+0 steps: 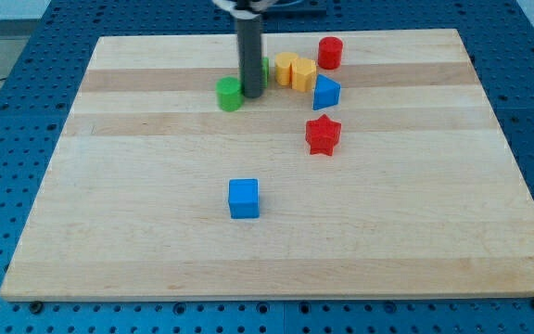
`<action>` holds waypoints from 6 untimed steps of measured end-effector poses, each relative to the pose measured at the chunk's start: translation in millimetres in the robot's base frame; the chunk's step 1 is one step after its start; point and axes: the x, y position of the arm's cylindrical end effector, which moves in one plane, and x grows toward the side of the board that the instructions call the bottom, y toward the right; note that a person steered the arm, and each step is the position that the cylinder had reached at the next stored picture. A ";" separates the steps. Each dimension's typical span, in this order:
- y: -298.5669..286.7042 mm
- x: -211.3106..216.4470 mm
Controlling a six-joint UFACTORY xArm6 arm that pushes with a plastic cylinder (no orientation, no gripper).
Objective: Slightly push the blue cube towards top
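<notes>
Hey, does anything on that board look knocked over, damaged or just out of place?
Nothing looks damaged. The blue cube sits alone mid-board, well below the cluster near the view's top, where my tip rests beside the green block.

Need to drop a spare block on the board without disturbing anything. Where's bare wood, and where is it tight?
Bare: the whole strip along the view's left, the right side below the red star, and the bottom band under the blue cube. Crowded: top centre, where my tip stands beside the green block, yellow blocks, blue block and red cylinder.
</notes>
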 end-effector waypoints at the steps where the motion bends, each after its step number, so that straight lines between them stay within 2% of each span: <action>1: -18.4 11.7; 2: -39.5 47.7; 4: -52.7 171.2; 5: -49.3 215.6; 6: -12.4 221.5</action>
